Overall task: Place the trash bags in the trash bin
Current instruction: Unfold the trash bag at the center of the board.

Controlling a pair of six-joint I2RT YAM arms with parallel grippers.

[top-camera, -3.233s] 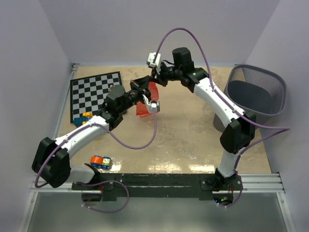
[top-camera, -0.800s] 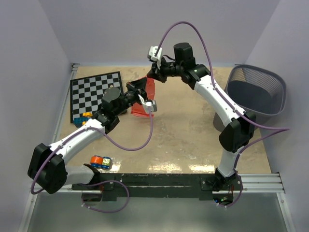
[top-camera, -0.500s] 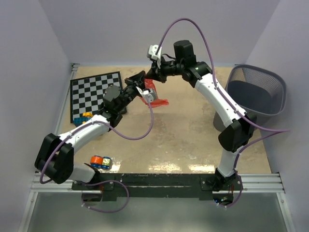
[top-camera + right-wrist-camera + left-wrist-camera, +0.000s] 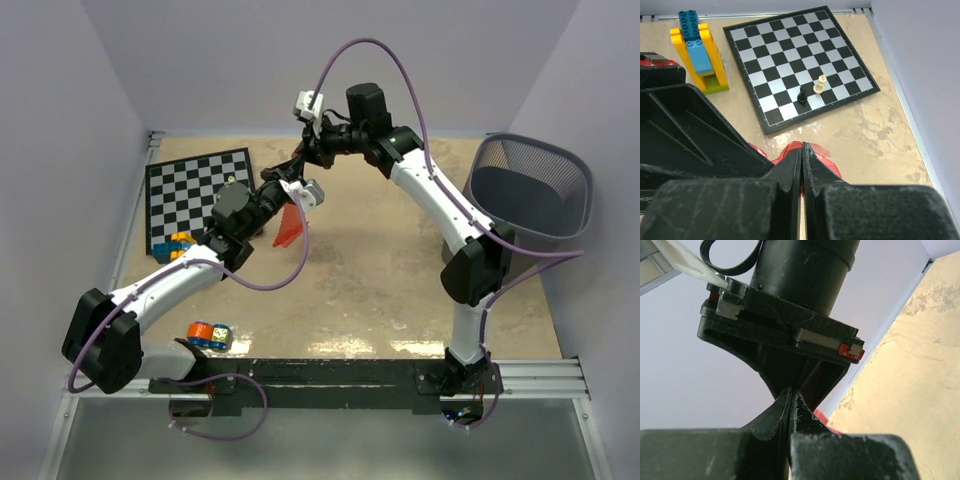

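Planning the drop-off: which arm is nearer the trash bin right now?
Right. The right arm runs just beside the trash bin; the left arm lies far across, by the chessboard.

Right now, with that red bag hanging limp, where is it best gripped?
Probably its top edge, pinched from opposite sides. The bag is thin, limp film hanging down, so only an edge pinch carries it. The left gripper and right gripper are shut on it there, tip to tip.
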